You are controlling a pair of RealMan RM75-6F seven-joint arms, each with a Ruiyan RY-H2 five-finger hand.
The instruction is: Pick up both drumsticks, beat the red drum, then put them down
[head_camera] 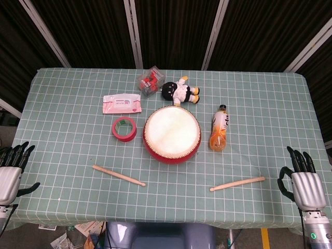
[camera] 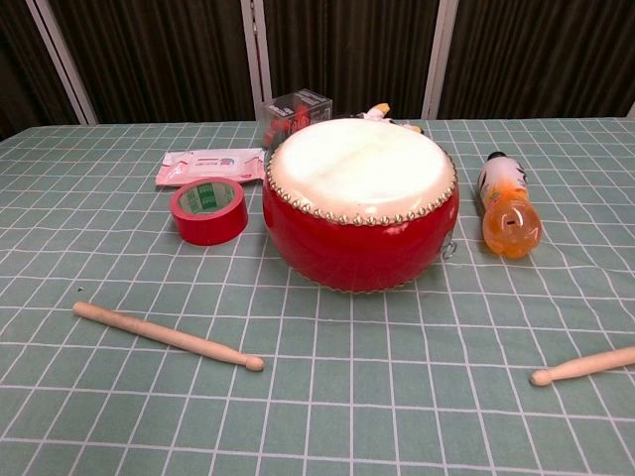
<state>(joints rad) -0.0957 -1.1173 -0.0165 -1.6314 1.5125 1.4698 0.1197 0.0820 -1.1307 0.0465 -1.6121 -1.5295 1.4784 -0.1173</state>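
The red drum (head_camera: 171,135) (camera: 359,202) with a white skin stands at the table's middle. One wooden drumstick (head_camera: 118,175) (camera: 167,335) lies in front of it to the left, the other drumstick (head_camera: 237,183) (camera: 585,365) to the right. My left hand (head_camera: 10,171) hangs at the table's left edge with fingers spread and nothing in it, well left of its stick. Equally bare, my right hand (head_camera: 302,181) is at the right edge with fingers apart, to the right of the other stick. Neither hand shows in the chest view.
A red tape roll (head_camera: 125,128) (camera: 208,210) sits left of the drum, an orange bottle (head_camera: 219,128) (camera: 506,204) lies to its right. Behind are a pink wipes pack (head_camera: 121,103), a clear box (head_camera: 150,80) with red pieces and a black-headed doll (head_camera: 179,91).
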